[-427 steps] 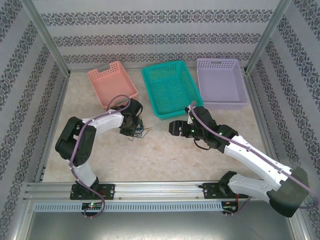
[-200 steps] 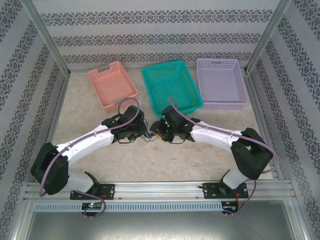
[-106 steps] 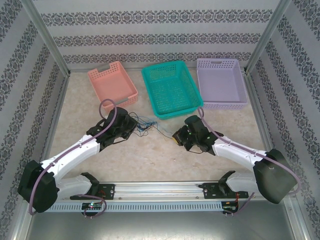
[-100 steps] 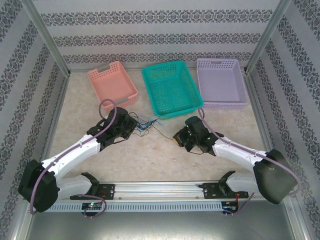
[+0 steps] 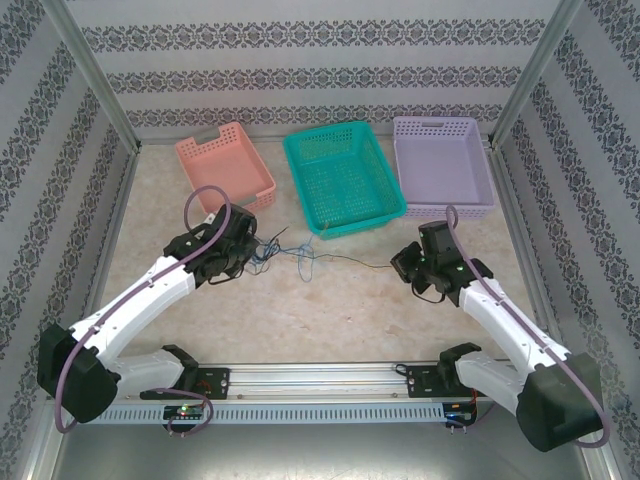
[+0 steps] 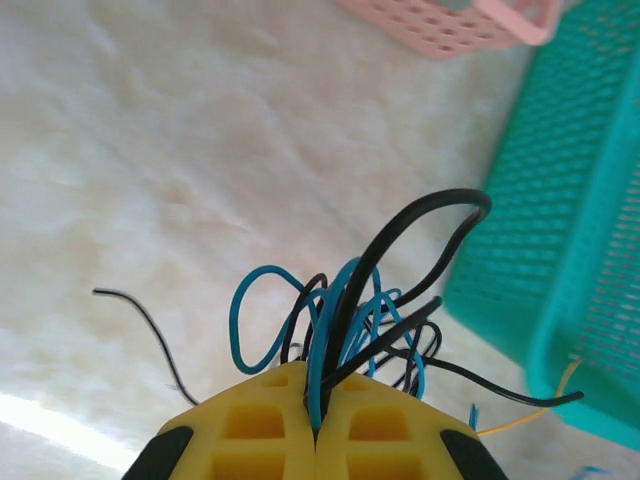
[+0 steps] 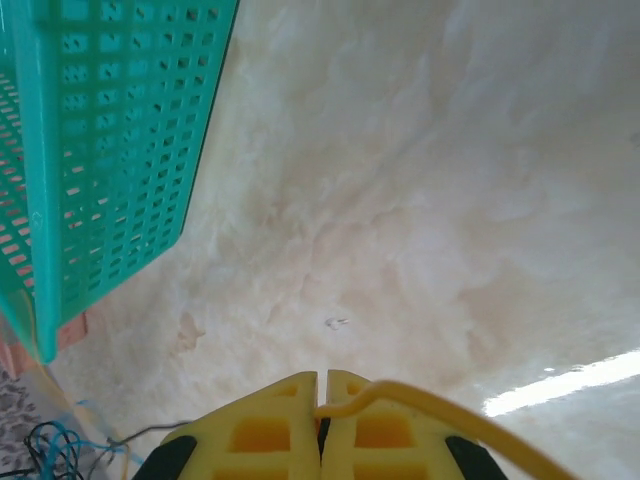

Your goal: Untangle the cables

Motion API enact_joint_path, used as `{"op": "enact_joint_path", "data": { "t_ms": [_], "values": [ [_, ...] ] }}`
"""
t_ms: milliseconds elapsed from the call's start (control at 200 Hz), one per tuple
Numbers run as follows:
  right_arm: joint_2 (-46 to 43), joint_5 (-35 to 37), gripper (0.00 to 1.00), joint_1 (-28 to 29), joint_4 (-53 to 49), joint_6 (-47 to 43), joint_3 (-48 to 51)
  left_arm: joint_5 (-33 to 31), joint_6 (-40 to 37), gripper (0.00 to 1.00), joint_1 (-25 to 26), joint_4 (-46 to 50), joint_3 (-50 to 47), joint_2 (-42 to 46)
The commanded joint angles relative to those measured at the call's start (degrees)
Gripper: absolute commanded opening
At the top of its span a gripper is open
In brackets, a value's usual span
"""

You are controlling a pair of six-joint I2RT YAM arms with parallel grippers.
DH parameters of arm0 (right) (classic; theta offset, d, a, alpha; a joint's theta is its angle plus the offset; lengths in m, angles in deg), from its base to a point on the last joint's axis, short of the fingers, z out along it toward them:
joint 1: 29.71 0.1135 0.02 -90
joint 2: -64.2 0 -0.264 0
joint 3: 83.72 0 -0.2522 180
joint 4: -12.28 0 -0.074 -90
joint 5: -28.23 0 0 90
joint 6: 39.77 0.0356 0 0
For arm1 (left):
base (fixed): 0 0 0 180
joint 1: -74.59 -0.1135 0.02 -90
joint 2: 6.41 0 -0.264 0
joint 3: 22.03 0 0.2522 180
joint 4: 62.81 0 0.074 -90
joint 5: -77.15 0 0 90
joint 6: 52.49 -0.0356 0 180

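Note:
The cables (image 5: 277, 249) hang as a small tangle of blue and black loops above the table between the arms. My left gripper (image 5: 250, 254) is shut on a bunch of them: in the left wrist view, blue and black cables (image 6: 350, 300) rise from between its closed yellow fingers (image 6: 260, 415). My right gripper (image 5: 402, 266) is shut on a yellowish cable (image 7: 430, 402) that bends out over its right finger. In the top view this thin cable (image 5: 350, 260) runs stretched from the tangle to the right gripper. The tangle's edge (image 7: 45, 440) sits low at the left in the right wrist view.
A pink basket (image 5: 225, 168), a teal basket (image 5: 343, 178) and a lilac basket (image 5: 441, 165) stand in a row at the back. The teal basket's near corner (image 6: 560, 250) is close to the tangle. An aluminium rail (image 5: 320, 380) runs along the near edge.
The two grippers have drawn apart. My right gripper closed and moved right, drawing the yellowish cable out of the tangle. My left gripper shifted a little left with its bunch.

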Motion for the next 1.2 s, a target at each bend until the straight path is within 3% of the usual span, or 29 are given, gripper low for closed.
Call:
{"op": "enact_joint_path", "data": {
  "t_ms": [0, 280, 450, 525, 679, 784, 899, 1009, 1104, 1199],
  "values": [
    [0.8, 1.0, 0.00, -0.1, -6.2, -9.4, -3.1, -3.0, -1.9, 0.00, -1.0, 4.6, -2.3, 0.5],
    [9.5, 2.2, 0.00, 2.9, -9.0, -18.4, -7.3, 0.5, -2.4, 0.00, -1.0, 1.4, -4.1, -3.5],
    [13.6, 4.1, 0.39, 2.5, -11.5, -20.5, -8.5, 1.8, -2.8, 0.00, -1.0, 0.2, -4.7, -4.1],
    [13.3, 3.9, 0.47, 3.0, -11.1, -20.5, -8.6, 3.5, -2.9, 0.00, -0.9, -1.2, -5.3, -4.4],
    [10.4, 7.0, 0.50, 7.0, -12.3, -20.5, -9.8, 4.9, -2.8, 0.00, -0.9, -2.0, -6.3, -5.0],
    [10.8, 7.3, 0.48, 14.4, -8.2, -23.7, -11.0, 4.1, -3.1, 0.00, -1.0, -1.6, -6.5, -4.6],
    [17.2, 7.7, 0.47, 21.6, -6.7, -26.3, -14.1, 3.9, -4.0, 0.00, -0.9, -1.2, -6.3, -4.8],
    [23.0, 1.8, 0.51, 22.4, -5.2, -18.3, -14.3, 4.4, -4.0, 0.00, -0.9, -1.7, -6.6, -5.0],
    [22.7, -2.8, 0.60, 22.3, -1.6, -2.0, -12.0, 4.9, -3.7, 0.00, -0.9, -1.8, -6.7, -5.1],
    [19.1, -3.7, 0.62, 22.9, 6.1, 14.8, -7.7, 5.3, -3.8, 0.00, -0.9, -2.3, -6.9, -5.1]
  ]
}}
